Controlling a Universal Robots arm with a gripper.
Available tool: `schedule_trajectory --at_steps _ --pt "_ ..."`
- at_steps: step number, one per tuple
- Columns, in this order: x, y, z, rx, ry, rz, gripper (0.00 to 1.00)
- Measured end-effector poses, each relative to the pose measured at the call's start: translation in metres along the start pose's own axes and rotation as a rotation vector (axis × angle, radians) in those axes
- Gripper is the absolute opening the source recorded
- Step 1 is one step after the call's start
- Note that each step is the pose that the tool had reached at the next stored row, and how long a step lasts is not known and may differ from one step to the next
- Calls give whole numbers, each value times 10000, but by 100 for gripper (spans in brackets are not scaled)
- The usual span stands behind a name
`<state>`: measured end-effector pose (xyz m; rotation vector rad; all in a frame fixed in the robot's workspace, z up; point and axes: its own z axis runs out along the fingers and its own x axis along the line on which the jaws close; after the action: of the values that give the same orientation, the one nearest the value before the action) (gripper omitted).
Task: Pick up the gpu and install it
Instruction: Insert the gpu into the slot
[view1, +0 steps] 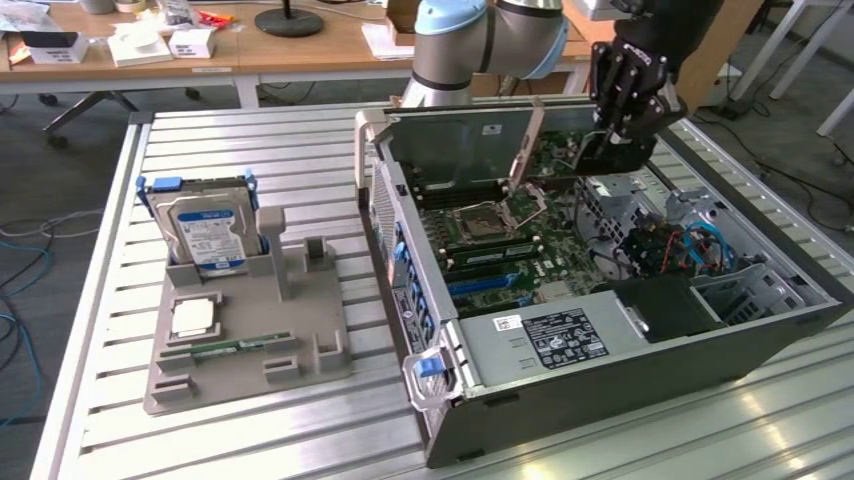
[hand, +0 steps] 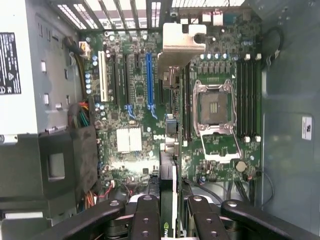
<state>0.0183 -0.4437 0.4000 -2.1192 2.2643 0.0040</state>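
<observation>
The gpu hangs edge-down above the open computer case, its grey metal end bracket toward the case's rear wall. My gripper is shut on the card's far end from above. In the wrist view the gpu runs edge-on between my two black fingers, and its bracket points toward the rear slots. The card hovers over the green motherboard, between the blue expansion slot and the processor socket. Its edge touches no slot.
On the exterior view's left a grey holder carries a blue-labelled hard drive, a small chip and a green memory stick. The power supply and cables crowd the case's near end.
</observation>
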Motion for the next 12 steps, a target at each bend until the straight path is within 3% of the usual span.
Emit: schedule_trajectory --at_steps 12 --pt "14 223 -2 7 0 -14 26"
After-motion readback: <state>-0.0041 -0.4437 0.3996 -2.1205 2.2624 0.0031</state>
